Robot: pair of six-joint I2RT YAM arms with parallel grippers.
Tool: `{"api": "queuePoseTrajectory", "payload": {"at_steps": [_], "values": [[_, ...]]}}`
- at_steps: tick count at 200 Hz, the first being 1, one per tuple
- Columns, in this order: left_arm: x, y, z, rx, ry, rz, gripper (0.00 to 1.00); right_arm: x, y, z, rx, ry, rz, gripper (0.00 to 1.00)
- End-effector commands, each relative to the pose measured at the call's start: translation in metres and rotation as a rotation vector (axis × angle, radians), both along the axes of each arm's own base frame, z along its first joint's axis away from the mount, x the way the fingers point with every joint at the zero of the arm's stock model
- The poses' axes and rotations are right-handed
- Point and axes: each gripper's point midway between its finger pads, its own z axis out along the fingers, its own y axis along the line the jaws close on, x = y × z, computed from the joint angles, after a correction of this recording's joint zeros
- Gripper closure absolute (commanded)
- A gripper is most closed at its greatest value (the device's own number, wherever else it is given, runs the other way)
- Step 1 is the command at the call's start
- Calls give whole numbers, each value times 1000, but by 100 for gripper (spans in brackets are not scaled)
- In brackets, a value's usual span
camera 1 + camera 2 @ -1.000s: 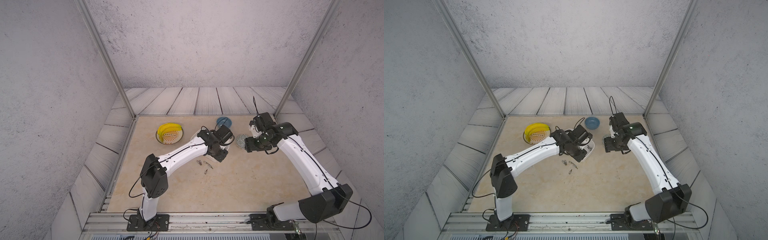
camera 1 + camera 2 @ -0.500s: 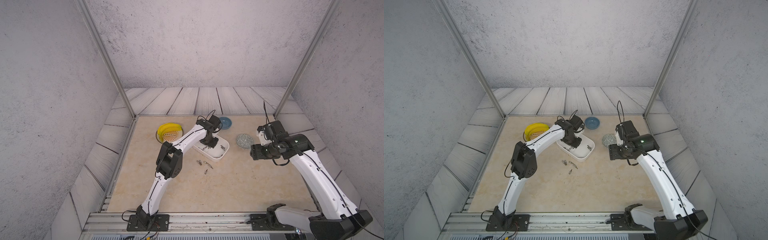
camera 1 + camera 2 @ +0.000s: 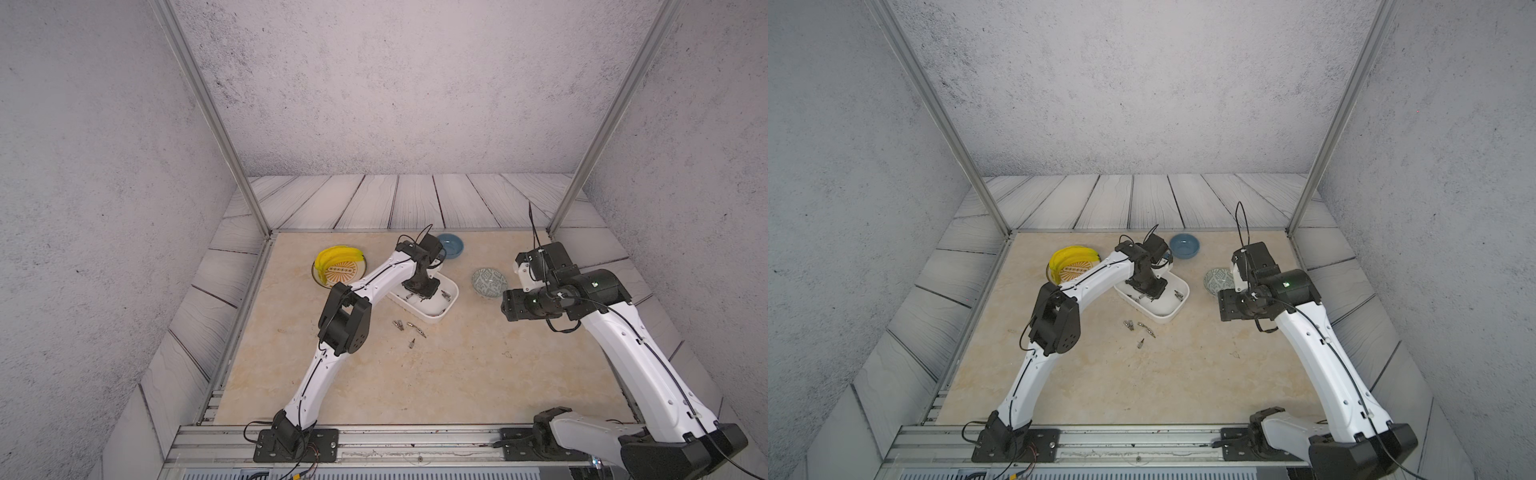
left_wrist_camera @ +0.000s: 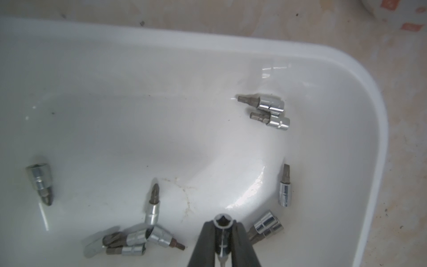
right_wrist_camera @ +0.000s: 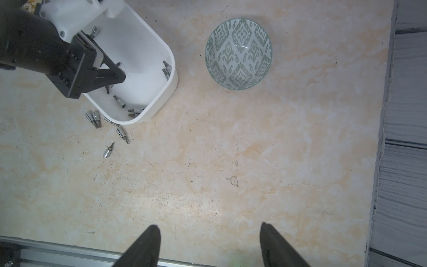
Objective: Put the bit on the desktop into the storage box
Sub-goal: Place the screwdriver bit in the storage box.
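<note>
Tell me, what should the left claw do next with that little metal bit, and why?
Probably open its jaws. The left gripper pinches a socket bit just over the floor of the white storage box, where other bits already lie, so letting go should drop it in.

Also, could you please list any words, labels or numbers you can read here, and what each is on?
No text can be read.
The storage box and the patterned bowl carry no lettering.
Any stamp on the bits is too small to tell.
</note>
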Motion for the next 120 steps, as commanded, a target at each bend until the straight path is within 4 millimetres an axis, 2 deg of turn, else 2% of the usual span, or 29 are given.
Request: {"api": "queuePoseTrajectory", "payload": {"at_steps": [1, 67, 120], "values": [[-2, -1, -11, -7, 40, 0, 100, -5, -4, -4, -10, 19, -14, 27], [-9, 1, -38, 4, 81, 6, 100, -8, -4, -9, -12, 34, -12, 27], [-12, 1, -45, 0, 100, 8, 100, -8, -5, -8, -14, 31, -14, 27]]}}
